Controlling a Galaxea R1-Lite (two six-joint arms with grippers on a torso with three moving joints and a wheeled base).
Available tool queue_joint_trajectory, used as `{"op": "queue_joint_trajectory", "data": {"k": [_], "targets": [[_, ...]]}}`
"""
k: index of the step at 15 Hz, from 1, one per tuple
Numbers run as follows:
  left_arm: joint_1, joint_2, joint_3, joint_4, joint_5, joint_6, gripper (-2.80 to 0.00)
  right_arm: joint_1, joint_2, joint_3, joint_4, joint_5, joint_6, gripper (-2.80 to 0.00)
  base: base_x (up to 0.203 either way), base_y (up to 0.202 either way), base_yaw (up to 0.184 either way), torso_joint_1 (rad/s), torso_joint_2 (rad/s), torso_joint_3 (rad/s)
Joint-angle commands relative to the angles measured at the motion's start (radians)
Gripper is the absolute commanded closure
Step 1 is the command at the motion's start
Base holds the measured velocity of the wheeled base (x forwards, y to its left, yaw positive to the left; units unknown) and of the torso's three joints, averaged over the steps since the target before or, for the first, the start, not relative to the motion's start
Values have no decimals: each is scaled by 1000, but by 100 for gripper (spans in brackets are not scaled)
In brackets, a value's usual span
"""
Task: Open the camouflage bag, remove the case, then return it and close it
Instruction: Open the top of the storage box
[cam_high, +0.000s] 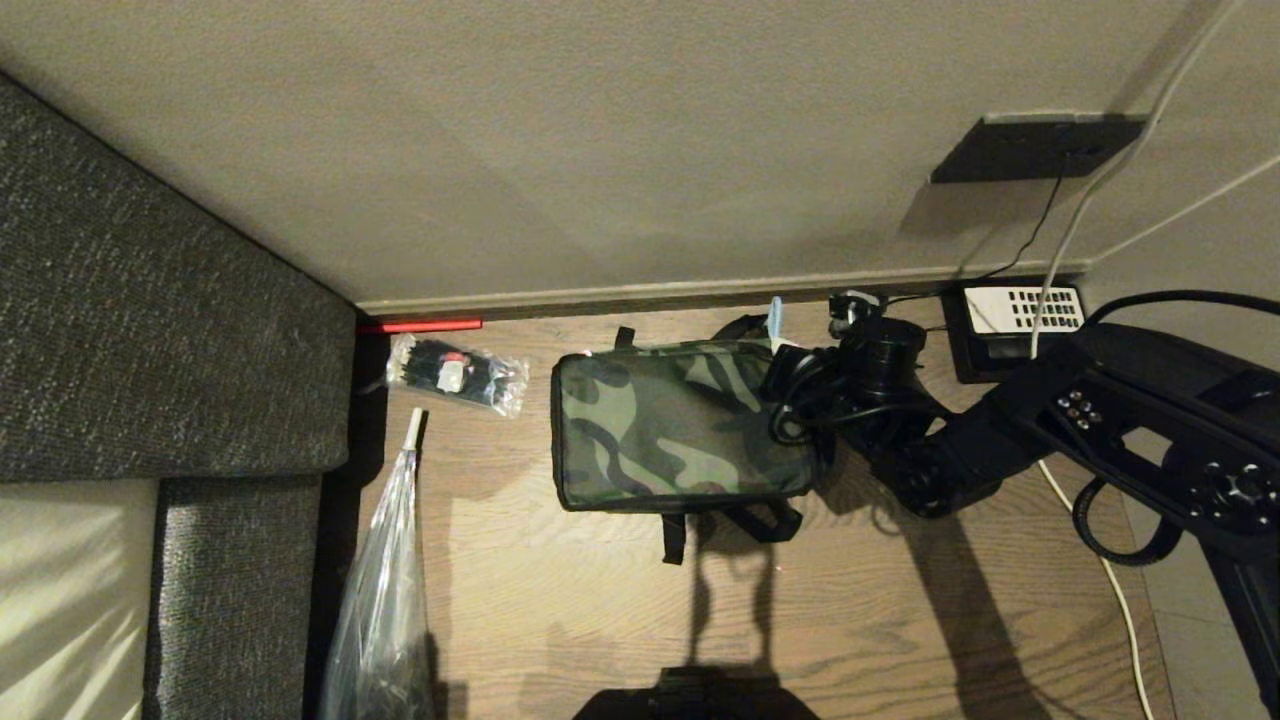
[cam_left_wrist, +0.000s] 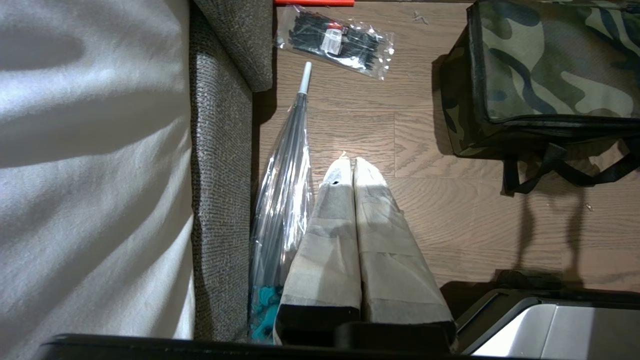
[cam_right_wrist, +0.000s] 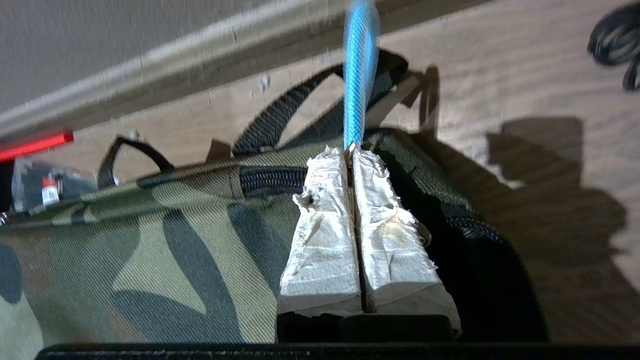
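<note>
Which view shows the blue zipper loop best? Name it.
Right wrist view: the blue loop shows at the top centre, pinched by the shut right pincer at the bag. Head view shows a sliver; left wrist view, none.

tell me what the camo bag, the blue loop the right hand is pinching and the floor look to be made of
Camouflage bag: woven fabric, matte; a diagonal weave shows up close, with black webbing straps.
Blue loop: probably braided cord or mesh tape, going by its netted texture; it is blurred. The right hand is shut on it.
Floor: wood or wood-look laminate, with plank seams and grain.
</note>
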Motion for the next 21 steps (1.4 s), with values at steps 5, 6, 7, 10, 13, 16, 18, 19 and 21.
{"op": "queue_joint_trajectory", "data": {"k": [5, 6, 7, 10, 13, 16, 18, 19, 21], "targets": [[0, 0, 2, -2, 0, 0, 0, 10, -16, 116, 59, -3, 54, 0, 0, 0, 0, 0, 0, 0], [0, 0, 2, 0, 0, 0, 0, 17, -29, 133, 91, -4, 78, 0, 0, 0, 0, 0, 0, 0], [0, 0, 2, 0, 0, 0, 0, 20, -34, 135, 97, -4, 83, 0, 0, 0, 0, 0, 0, 0], [0, 0, 2, 0, 0, 0, 0, 31, -52, 187, 97, -4, 85, 0, 0, 0, 0, 0, 0, 0], [0, 0, 2, 0, 0, 0, 0, 33, -55, 193, 97, -4, 86, 0, 0, 0, 0, 0, 0, 0], [0, 0, 2, 0, 0, 0, 0, 18, -55, 118, 86, 1, 43, 0, 0, 0, 0, 0, 0, 0], [0, 0, 2, 0, 0, 0, 0, -4, -67, 96, 80, 4, -11, 0, 0, 0, 0, 0, 0, 0], [0, 0, 2, -2, 0, 0, 0, -9, -69, 85, 80, 3, -15, 0, 0, 0, 0, 0, 0, 0], [0, 0, 2, 0, 0, 0, 0, -24, -81, 67, 74, -1, -34, 0, 0, 0, 0, 0, 0, 0]]}}
